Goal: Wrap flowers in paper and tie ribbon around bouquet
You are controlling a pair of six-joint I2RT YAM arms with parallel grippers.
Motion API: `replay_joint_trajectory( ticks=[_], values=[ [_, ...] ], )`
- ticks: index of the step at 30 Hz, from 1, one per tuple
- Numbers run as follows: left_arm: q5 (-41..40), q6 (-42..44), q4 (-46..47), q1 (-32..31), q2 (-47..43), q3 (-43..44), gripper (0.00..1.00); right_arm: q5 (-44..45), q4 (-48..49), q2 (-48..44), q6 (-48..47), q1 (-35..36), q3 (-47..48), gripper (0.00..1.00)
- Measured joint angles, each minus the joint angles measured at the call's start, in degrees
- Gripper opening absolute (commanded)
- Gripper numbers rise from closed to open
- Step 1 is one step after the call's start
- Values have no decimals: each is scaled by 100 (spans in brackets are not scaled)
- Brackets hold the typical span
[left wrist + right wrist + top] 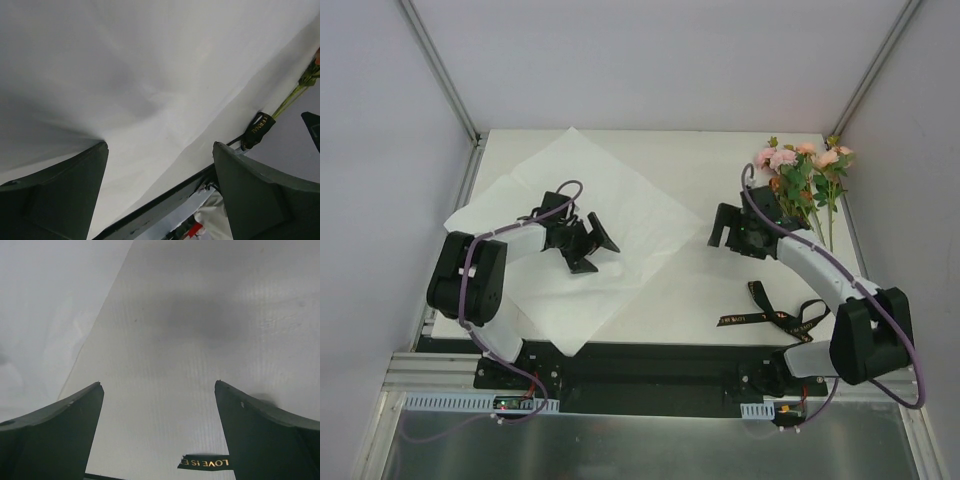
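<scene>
The left fingers point(55, 200) stand wide apart, holding nothing, low over the paper point(610, 190). It lies flat on the left half of the desk point(700, 290), turned diamond-wise, with its near corner reaching the front edge. The right fingers point(50, 435) gape just as wide over bare desk between the paper and the flowers point(802, 172). The flowers lie along the right edge, blooms far, stems pointing near. The ribbon point(760, 318) runs loosely left to right by the front edge.
</scene>
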Motion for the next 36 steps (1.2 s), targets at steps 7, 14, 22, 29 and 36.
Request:
replay_joint_trajectory(
  ticks=[7, 14, 22, 29, 36],
  values=[
    [214, -258, 420, -629, 813, 726, 87, -229, 17, -857, -367, -901, -138, 99],
    [282, -170, 514, -787, 787, 743, 90, -179, -79, -1106, -1067, -1080, -131, 99],
    [125, 247, 310, -778, -249, 686, 89, -382, -175, -1027, -1532, -2483, 164, 95],
    [-251, -81, 81, -590, 485, 1746, 82, -26, -177, -129, -2105, -3416, 828, 84],
    [-525, -304, -546, -474, 2072, 2774, 82, -439, -26, 1152, -2361, -4706, 1333, 71]
  ],
)
